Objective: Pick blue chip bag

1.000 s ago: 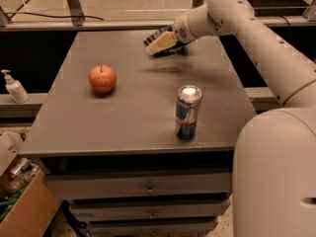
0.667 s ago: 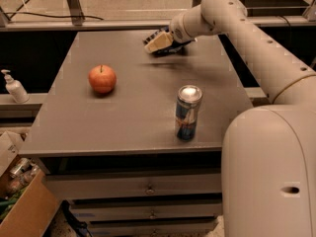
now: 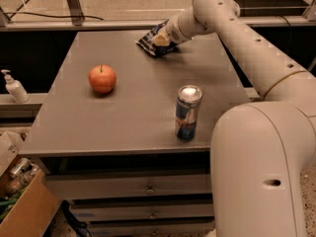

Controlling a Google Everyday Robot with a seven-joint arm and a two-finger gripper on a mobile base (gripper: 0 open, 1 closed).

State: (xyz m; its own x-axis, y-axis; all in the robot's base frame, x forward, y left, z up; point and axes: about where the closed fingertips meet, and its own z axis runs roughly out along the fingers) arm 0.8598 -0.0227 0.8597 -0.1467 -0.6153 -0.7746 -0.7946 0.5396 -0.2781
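Gripper (image 3: 161,37) sat at the table's far edge, touching the bag (image 3: 146,42); how wide it stood could not be told. Arm (image 3: 247,43) reached in over the right side. Table (image 3: 138,127): open grey top between the things. Can (image 3: 188,112) stood upright near the front right edge. Apple (image 3: 102,78) lay left of centre, well apart from the bag.
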